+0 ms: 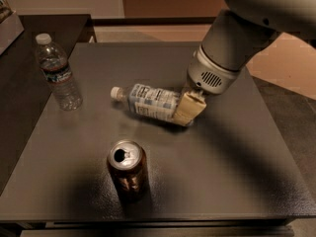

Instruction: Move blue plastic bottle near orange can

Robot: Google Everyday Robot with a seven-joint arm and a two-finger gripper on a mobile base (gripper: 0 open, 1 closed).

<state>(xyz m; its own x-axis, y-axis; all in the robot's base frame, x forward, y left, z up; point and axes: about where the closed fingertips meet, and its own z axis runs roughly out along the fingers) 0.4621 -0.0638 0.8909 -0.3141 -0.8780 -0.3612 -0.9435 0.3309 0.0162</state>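
The blue plastic bottle (148,101) is held on its side just above the middle of the dark table, white cap pointing left. My gripper (187,108) is shut on the bottle's base end, its tan fingers (191,105) wrapped over it, arm coming in from the upper right. The orange can (127,168) stands upright near the table's front edge, below and a little left of the bottle, with a gap between them.
A taller clear ribbed water bottle (58,72) stands upright at the table's left side. The dark table (237,172) ends at the front edge just below the can. A lower dark surface (19,48) adjoins on the left.
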